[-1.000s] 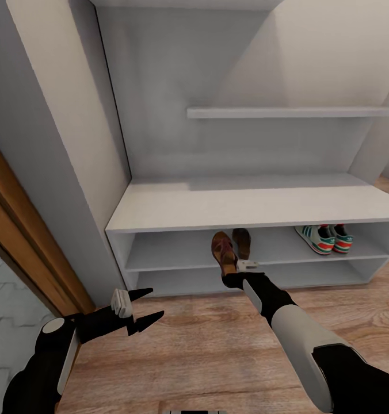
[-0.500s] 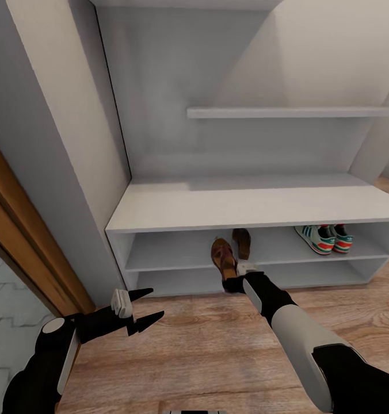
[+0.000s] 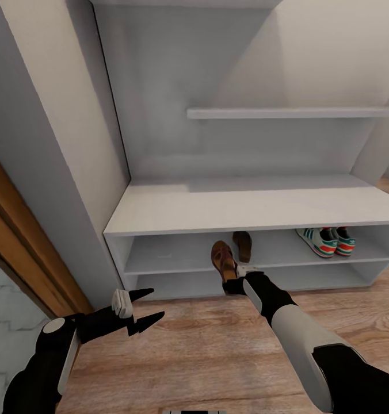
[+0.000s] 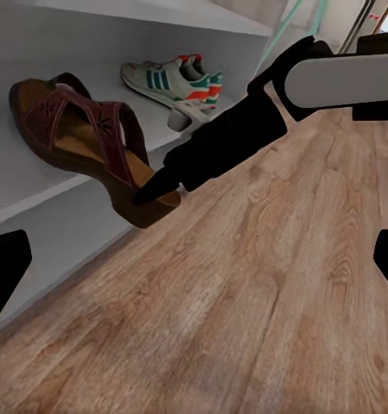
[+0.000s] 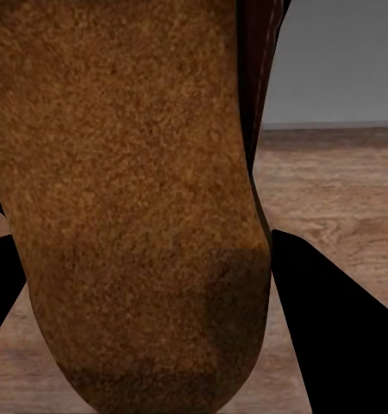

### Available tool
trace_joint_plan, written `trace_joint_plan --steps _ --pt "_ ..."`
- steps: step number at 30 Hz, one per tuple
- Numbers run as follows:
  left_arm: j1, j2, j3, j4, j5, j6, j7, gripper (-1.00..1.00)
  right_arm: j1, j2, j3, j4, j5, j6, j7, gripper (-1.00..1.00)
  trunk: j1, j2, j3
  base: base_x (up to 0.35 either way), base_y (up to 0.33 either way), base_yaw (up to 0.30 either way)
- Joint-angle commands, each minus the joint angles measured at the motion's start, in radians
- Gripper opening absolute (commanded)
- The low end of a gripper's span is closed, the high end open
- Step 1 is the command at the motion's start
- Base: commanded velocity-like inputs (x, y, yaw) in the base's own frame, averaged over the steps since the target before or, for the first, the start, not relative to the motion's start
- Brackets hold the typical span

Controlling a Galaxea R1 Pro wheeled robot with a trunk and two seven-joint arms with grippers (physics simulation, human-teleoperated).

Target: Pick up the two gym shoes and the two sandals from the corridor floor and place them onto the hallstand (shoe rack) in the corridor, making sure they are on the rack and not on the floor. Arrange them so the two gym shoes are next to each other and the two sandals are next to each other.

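Note:
On the upper shelf slot of the pale hallstand (image 3: 177, 213) lie the two gym shoes (image 3: 325, 241), side by side at the right. Two brown sandals sit mid-shelf: one (image 3: 242, 244) lies deep in the slot, the other (image 3: 222, 257) is just left of it with its heel out past the shelf's front edge. My right gripper (image 3: 235, 282) is shut on that heel; its black fingers (image 5: 332, 319) flank the tan footbed (image 5: 134, 190). The left wrist view shows the held sandal (image 4: 82, 129) with a right fingertip (image 4: 159, 185) at its heel. My left gripper (image 3: 156, 303) hangs open over the corridor floor (image 3: 206, 351).
A grey wall panel (image 3: 62, 144) and a wooden door frame (image 3: 22, 241) stand close on the left. The bench top and a wall shelf (image 3: 286, 112) lie above the slots. A lower shelf slot (image 3: 177, 282) sits just above the floor.
The held sandal and my right gripper have slid slightly toward the shelf's front edge. The camera has shifted a little. My left arm has not moved.

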Motion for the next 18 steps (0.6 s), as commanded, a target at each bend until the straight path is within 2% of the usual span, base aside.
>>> trace_joint_plan --steps 1,8,15,18 --pt "-0.001 0.000 0.001 -0.001 -0.004 0.010 -0.006 1.00 0.000 -0.001 0.007 -0.002 -0.009 0.015 -0.003 -1.00 0.000 0.000 -0.001 0.111 0.000 0.000" --pt "-0.001 0.000 0.001 -0.001 -0.004 0.010 -0.006 1.00 0.000 -0.002 0.007 -0.003 -0.009 0.115 -0.003 -1.00 0.000 0.000 -0.001 0.144 0.000 0.000" --pt "-0.001 0.000 0.000 -0.001 -0.004 0.010 -0.006 1.00 0.000 -0.002 0.005 -0.001 -0.009 0.132 -0.003 -1.00 0.000 0.000 -0.001 0.267 0.000 0.000" --pt "-0.001 0.000 -0.013 -0.001 -0.004 0.010 -0.006 1.00 0.000 -0.002 0.004 -0.001 -0.009 0.133 -0.003 -1.00 0.000 0.000 -0.001 0.279 0.000 0.000"
